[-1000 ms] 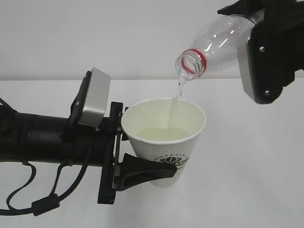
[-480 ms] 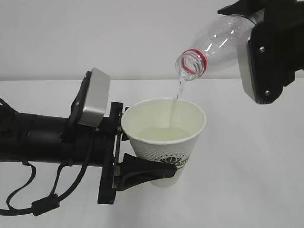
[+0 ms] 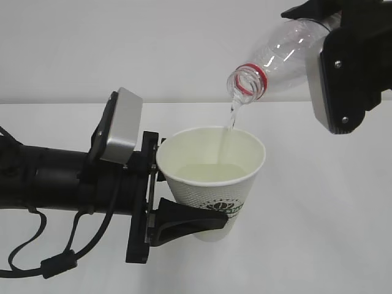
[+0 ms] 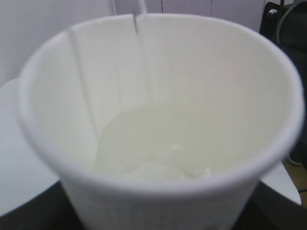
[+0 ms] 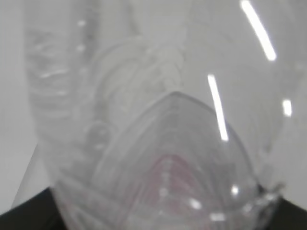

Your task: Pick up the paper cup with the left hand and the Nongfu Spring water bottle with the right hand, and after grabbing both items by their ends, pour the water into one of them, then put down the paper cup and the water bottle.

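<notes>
The white paper cup with its green logo is upright and off the table, my left gripper shut on its lower end. Above it on the right, the Nongfu Spring water bottle is tilted, red-ringed mouth down over the cup, with my right gripper shut on its base end. A thin stream of water falls from the mouth into a pale pool in the cup. The left wrist view looks into the cup at the pool. The bottle fills the right wrist view.
A white table lies below both arms, with a pale wall behind. The left arm's black cables hang low at the left near the table's front.
</notes>
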`<action>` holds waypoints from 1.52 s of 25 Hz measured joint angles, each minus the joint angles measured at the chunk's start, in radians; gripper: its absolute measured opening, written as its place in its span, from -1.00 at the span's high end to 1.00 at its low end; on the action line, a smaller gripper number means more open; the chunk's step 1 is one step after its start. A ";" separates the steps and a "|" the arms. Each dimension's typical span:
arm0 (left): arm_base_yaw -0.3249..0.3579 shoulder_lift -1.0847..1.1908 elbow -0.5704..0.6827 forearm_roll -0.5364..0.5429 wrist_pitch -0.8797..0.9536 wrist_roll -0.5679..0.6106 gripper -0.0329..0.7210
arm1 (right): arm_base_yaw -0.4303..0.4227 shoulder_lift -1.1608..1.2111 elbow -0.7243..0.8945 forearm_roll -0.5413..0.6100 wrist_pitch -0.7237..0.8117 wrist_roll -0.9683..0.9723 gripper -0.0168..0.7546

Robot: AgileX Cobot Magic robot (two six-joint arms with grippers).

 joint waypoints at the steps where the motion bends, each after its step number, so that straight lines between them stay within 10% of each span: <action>1: 0.000 0.000 0.000 0.000 0.000 0.000 -0.41 | 0.000 0.000 0.000 0.000 0.002 0.000 -0.26; 38: 0.000 0.000 0.000 0.002 0.000 0.000 -0.41 | 0.000 0.000 0.000 0.000 0.008 0.000 -0.26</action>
